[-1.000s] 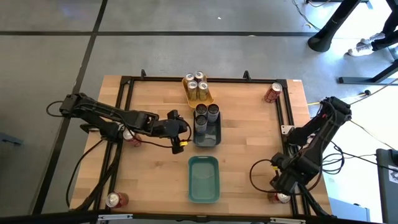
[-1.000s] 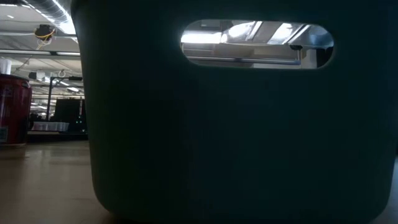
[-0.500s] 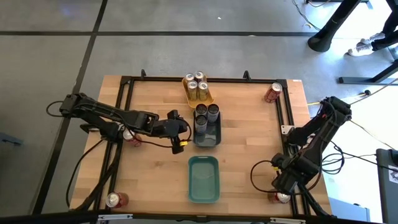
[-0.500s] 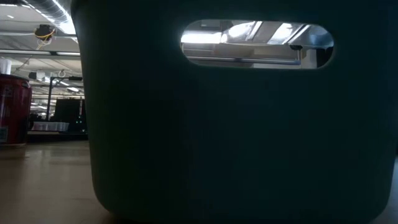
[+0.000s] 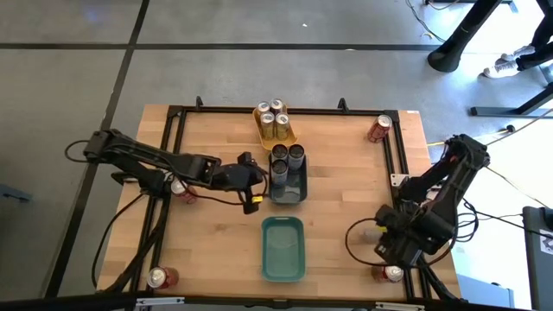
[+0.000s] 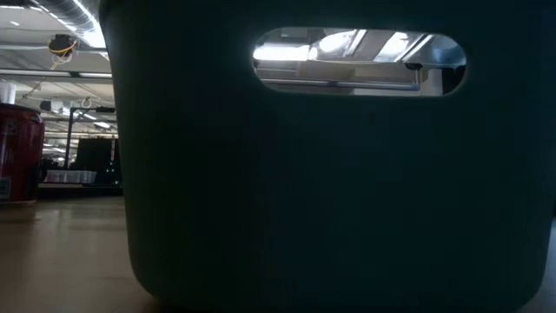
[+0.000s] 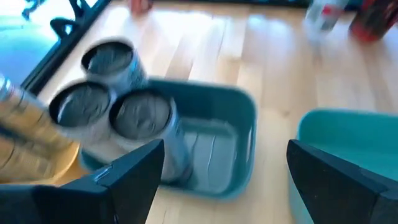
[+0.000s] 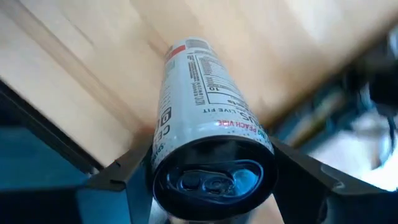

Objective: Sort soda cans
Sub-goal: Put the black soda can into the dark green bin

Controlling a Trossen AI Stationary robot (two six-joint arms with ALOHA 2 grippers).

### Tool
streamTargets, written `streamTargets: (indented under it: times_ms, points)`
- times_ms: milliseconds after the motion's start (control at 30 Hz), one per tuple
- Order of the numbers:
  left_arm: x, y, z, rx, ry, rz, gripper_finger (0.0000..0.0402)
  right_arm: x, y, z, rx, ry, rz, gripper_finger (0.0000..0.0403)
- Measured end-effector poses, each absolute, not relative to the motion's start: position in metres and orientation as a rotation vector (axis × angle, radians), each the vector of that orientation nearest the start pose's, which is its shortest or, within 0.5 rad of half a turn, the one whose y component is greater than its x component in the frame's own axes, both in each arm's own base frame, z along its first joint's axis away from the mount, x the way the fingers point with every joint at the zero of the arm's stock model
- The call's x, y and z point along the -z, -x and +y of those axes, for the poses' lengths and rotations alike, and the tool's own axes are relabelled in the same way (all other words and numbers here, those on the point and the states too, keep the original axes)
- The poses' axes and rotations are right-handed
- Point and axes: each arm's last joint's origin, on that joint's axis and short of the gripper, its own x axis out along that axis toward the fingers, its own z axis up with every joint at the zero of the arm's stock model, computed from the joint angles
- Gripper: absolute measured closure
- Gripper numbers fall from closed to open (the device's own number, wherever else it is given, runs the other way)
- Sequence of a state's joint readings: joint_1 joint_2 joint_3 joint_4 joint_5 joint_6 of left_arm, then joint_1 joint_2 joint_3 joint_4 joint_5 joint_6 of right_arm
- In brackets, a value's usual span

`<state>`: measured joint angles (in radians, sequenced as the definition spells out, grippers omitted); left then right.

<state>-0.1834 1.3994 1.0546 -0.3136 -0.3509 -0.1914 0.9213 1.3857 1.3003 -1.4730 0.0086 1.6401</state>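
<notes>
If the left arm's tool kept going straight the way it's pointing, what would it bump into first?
Most likely the dark cans standing in the nearer teal tray. The left tool is open and aimed at them, with the closest can just ahead of one finger. Depth is hard to judge, so it might meet the tray's rim first.

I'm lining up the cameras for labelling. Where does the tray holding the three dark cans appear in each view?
High view: the dark teal tray sits mid-table, just below the yellow tray, right beside the left gripper.
Low view: not identifiable; a dark bin wall fills the picture.
Left wrist view: centre-left, dark cans at one end.
Right wrist view: not in it.
Shared landmark: the three dark cans.
</notes>
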Motion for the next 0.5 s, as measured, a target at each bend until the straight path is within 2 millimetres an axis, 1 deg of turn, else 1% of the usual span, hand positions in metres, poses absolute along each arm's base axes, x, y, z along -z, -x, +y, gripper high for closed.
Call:
streamTargets:
  times_ms: [133, 367, 500]
  points:
    - [-0.278, -0.308, -0.048, -0.187, 0.022, 0.555, 0.0075, -0.316, -0.149, 0.170, 0.505, -0.488, 1.281, 0.0160]
    - [-0.274, -0.325, -0.055, -0.056, 0.071, 0.477, 0.0075, -0.319, -0.181, 0.158, 0.426, -0.271, 0.966, 0.0160]
    - [-0.266, -0.333, -0.057, -0.011, 0.090, 0.472, 0.0075, -0.318, -0.202, 0.156, 0.367, -0.190, 0.824, 0.0160]
